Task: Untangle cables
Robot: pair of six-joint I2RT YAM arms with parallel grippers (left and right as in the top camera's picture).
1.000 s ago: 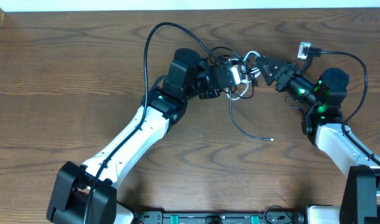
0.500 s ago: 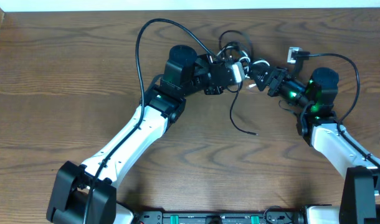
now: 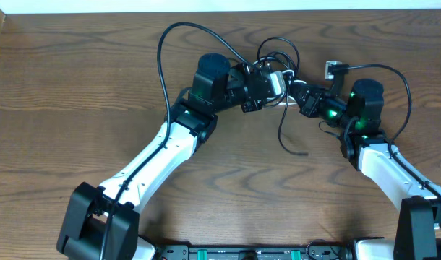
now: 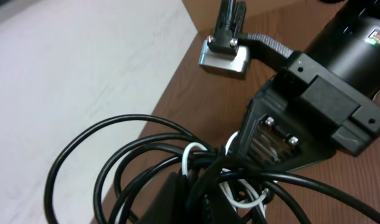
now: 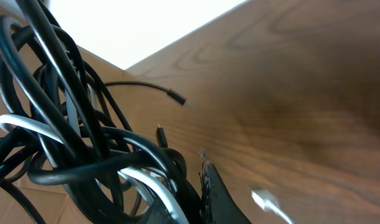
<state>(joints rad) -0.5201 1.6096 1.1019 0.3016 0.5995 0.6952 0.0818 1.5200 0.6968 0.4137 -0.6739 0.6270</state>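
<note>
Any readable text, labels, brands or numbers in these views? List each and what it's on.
No legible text in any view.
Small white label on the right arm's black housing, left wrist view: too blurred to read.
No print visible on the cables or the table.

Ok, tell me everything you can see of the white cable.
The thin white charging cable looks smooth and rubbery, woven through a knot of thin black charging cables that cross over and under it. Only short curved loops show; its plug ends are hidden. The knot sits between the left gripper and right gripper, both shut on it, near the brown wooden table's far edge.
</note>
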